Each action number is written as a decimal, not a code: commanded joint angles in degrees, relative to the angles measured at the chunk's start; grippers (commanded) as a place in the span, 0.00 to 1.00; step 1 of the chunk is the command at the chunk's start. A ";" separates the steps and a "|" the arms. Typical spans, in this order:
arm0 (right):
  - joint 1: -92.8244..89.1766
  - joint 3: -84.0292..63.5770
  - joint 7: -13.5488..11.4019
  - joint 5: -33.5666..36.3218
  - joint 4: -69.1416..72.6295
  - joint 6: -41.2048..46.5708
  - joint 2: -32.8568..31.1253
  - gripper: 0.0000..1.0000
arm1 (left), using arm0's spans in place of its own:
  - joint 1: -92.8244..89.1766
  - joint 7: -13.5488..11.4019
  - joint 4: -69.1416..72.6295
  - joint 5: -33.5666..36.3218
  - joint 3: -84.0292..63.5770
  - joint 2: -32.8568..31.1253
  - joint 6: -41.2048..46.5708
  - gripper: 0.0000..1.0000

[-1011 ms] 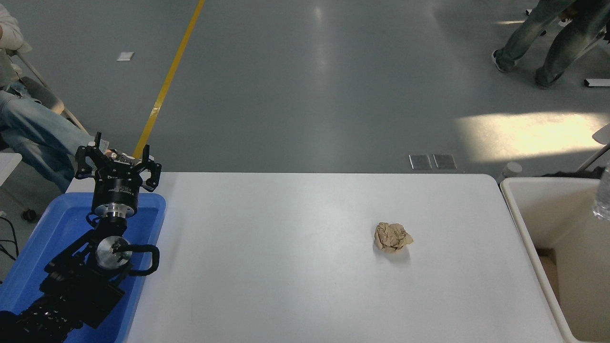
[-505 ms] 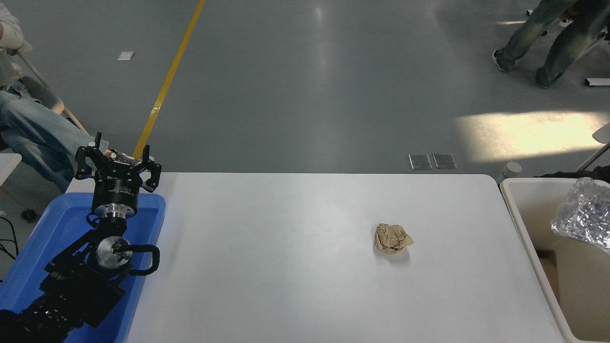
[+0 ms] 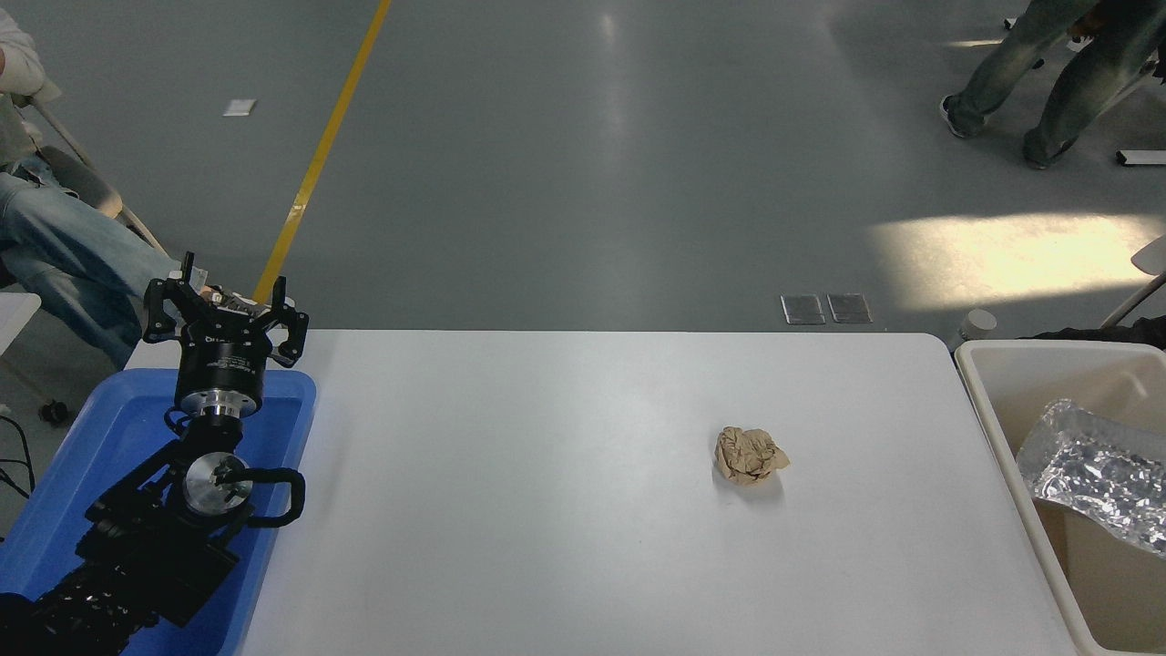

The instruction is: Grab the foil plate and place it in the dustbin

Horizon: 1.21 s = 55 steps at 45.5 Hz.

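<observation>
Being lowered into the dustbin point(image 3: 988, 401) at the table's right edge, the 1 foil plate point(image 3: 1093, 474) is tilted, shiny side up, with the right gripper just letting it go. The right arm is out of view. Far across the white table point(image 3: 547, 510), the left gripper point(image 3: 224, 308) is parked above the 1 blue tray point(image 3: 55, 492) at the lower left, its fingers spread apart and holding nothing, well apart from the plate. Between them, nearer the bin, sits 1 crumpled brown paper ball point(image 3: 750, 455). Beyond the table, 1 seated person's legs point(image 3: 64, 255) show at the left and another's point(image 3: 1048, 73) at the upper right
</observation>
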 commanded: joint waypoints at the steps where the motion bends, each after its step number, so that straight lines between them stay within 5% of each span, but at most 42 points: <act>1: 0.67 0.14 0.21 -0.03 3.31 0.01 0.91 1.00 | -0.06 0.00 -0.02 0.00 0.00 0.00 -0.01 0.99; 25: 37.92 -5.56 -0.66 -17.17 47.24 2.03 -13.59 1.00 | -0.06 0.09 -0.02 0.00 0.00 0.00 -0.01 0.99; 38: 62.52 -23.58 -0.49 -17.17 60.78 14.59 -11.14 1.00 | -0.06 0.09 -0.02 0.09 0.09 0.00 -0.01 0.99; 55: 85.48 -26.93 -0.49 -13.14 77.40 31.12 -4.03 1.00 | 0.03 0.09 -0.02 0.09 0.09 0.00 -0.01 0.99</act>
